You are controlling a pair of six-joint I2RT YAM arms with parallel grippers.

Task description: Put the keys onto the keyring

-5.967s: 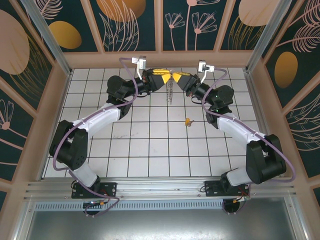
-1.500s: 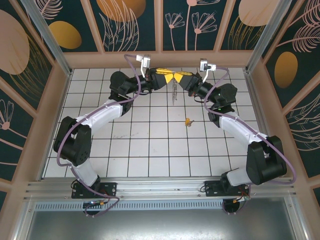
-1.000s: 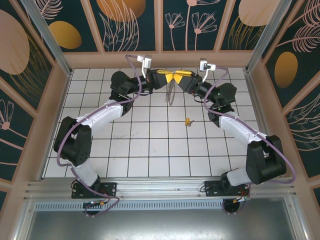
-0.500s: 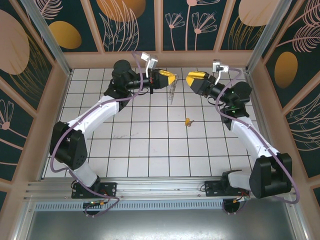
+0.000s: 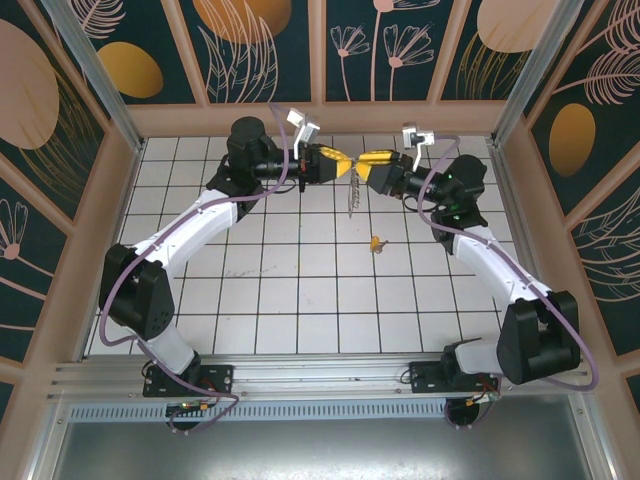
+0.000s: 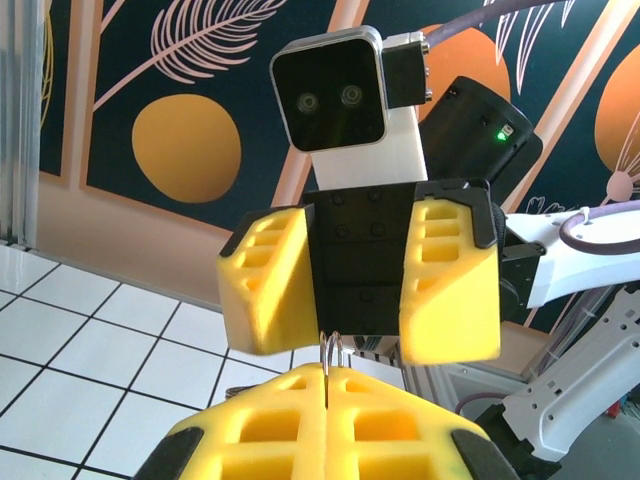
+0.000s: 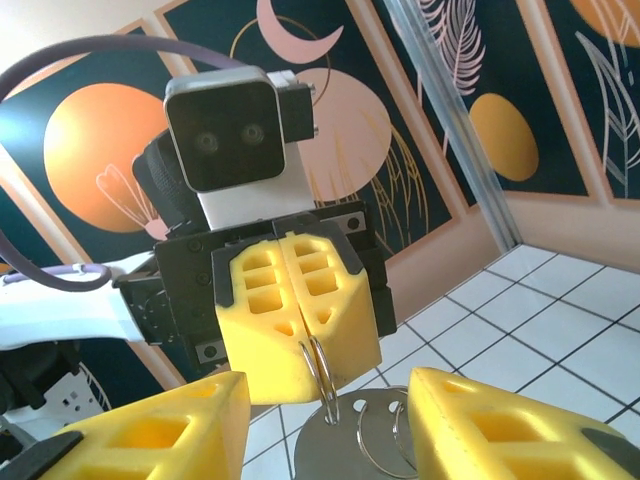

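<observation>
My left gripper (image 5: 338, 163) is shut on the keyring (image 5: 352, 190), which hangs below it above the far tiles. In the right wrist view the left gripper (image 7: 297, 330) pinches the ring's double wire loop (image 7: 322, 375); a grey metal disc (image 7: 345, 455) with more rings hangs from it. My right gripper (image 5: 372, 162) faces the left one, open, with its fingers (image 7: 165, 435) on either side of the hanging ring and not touching it. In the left wrist view the wire (image 6: 332, 350) sticks up from the shut left gripper (image 6: 328, 385). A small brass key (image 5: 376, 243) lies on the floor.
The white tiled floor (image 5: 300, 290) is ringed by a low wooden rim and patterned walls (image 5: 250, 40). Both arms reach to the far middle, close to the back wall. The key lies alone right of centre, below the grippers.
The right gripper drew back to the right, then came in again to face the left gripper, its jaws now much wider. The left gripper was partly open earlier and has closed on the ring.
</observation>
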